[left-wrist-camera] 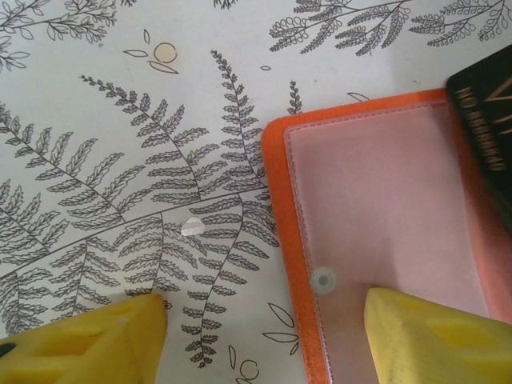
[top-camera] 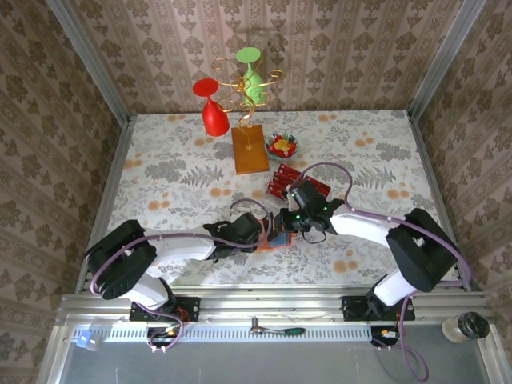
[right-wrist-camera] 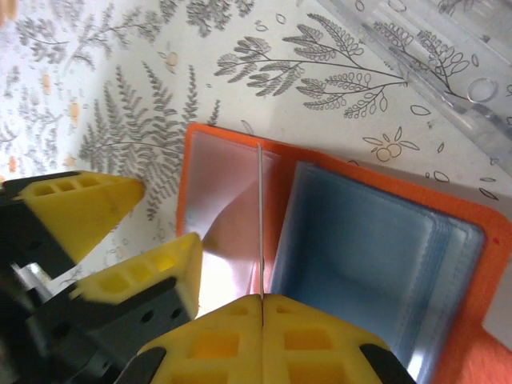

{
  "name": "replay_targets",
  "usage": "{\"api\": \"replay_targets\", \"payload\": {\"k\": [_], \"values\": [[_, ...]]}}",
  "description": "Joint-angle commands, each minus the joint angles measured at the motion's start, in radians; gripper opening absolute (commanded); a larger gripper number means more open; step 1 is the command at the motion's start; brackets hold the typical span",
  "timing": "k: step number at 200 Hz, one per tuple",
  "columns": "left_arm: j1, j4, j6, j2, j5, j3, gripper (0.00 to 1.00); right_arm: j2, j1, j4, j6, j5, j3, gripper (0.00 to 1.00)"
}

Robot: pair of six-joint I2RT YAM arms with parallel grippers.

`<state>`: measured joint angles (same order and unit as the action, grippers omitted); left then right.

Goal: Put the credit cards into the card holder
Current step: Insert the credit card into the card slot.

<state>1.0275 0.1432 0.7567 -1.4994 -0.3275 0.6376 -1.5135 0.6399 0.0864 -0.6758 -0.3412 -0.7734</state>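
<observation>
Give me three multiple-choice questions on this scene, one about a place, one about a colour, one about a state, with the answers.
1. The card holder lies: A) beside the red glass B) between the left gripper and the right gripper C) on the wooden block.
2. The left gripper's fingers are: A) blue B) white C) yellow.
3. The right gripper is: A) shut on a credit card B) wide open C) holding a candy.
Answers: 1 B, the top view shows it between them; 2 C, they are yellow in the left wrist view; 3 A, its fingers pinch a card seen edge-on.
</observation>
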Motion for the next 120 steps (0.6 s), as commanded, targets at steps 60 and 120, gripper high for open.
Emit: {"api": "replay_targets", "payload": {"k": [60, 120], "values": [[0.018, 0.044, 0.039, -0.014, -0.019, -0.001, 0.65, 0.164, -0.011, -0.17, -0.13, 0.056, 0.157, 0.0], [0.024, 0.041, 0.051, -0.008, -0.019, -0.007, 0.65, 0.17, 0.009, -0.362, -0.194, 0.047, 0.241, 0.0]]}}
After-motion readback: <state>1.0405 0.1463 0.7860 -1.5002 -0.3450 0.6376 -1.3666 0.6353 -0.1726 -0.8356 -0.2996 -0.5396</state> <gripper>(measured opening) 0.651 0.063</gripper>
